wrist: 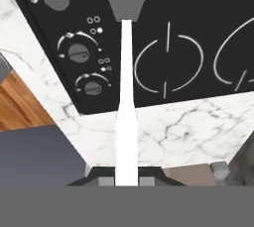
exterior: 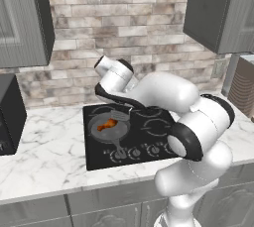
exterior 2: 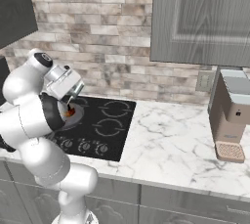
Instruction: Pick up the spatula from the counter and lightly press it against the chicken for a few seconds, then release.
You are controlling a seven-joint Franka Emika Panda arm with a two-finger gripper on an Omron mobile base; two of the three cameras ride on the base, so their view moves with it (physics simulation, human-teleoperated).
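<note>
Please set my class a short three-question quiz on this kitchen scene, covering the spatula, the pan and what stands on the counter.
1. True or false: the gripper is shut on the handle of the spatula.
2. What lies in the pan? A) chicken B) an egg C) nothing
3. Fill in: in the right base view, the coffee machine stands on the counter to the ____ of the stove.
Key: 1 true; 2 A; 3 right.
</note>
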